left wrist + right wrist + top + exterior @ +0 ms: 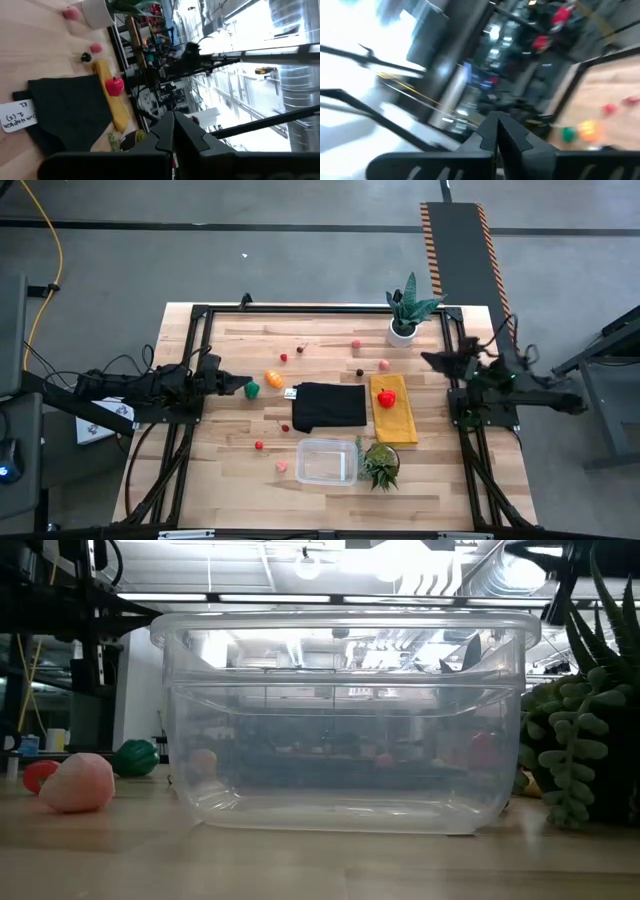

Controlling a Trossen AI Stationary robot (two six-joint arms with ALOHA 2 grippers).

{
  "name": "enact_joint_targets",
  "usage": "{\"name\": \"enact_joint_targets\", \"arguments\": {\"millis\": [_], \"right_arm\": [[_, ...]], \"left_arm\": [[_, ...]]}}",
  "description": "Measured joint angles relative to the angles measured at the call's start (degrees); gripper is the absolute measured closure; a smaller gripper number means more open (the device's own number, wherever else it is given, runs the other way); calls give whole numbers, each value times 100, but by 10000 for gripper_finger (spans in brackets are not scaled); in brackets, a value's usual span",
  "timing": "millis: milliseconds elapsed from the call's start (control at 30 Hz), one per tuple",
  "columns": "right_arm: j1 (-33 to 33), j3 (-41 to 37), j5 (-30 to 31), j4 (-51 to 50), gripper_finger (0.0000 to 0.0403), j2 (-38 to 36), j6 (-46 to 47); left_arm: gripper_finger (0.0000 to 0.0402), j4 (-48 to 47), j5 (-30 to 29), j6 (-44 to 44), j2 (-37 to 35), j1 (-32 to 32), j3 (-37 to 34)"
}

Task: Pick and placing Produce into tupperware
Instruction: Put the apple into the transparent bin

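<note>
Both grippers are at the table's side edges with jaws pressed together and nothing pinched: the left gripper [240, 384] is sitting at the left edge, the right gripper [432, 361] is moving above the right edge. The tupperware [327, 461] is standing empty near the front edge, just beside a potted succulent [380, 464]. The produce is lying scattered: a red fruit [386, 397] is resting on a yellow cloth [394, 412] toward the right edge, an orange piece [273, 378] and a green piece [252, 390] are sitting just off the left gripper's tip, and small berries are dotting the boards, one pink one [282, 465] near the tub's left wall. These toys are probably light, stiff and a little slick (rounded ones could roll), so gripping across the widest middle seems safest. The tub's thin clear walls are likely sliding easily if bumped.
</note>
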Motion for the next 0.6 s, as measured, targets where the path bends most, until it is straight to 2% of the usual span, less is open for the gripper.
{"name": "enact_joint_targets", "arguments": {"millis": [167, 333, 433, 600], "right_arm": [[0, 1955, 48, -2077, 402, 1189, -1010], [-17, 3563, 135, -3856, 391, 2420, -1517], [-16, 4308, 200, -4711, 352, 3065, -1538], [-17, 5246, 114, -5430, 255, 3974, -1308]], "left_arm": [[401, 0, 94, -4, 0, 0, 2], [401, 0, 178, -4, 0, 0, 1], [401, 0, 196, -4, 1, 0, 2], [401, -2, 384, -4, 0, 0, 2]]}}
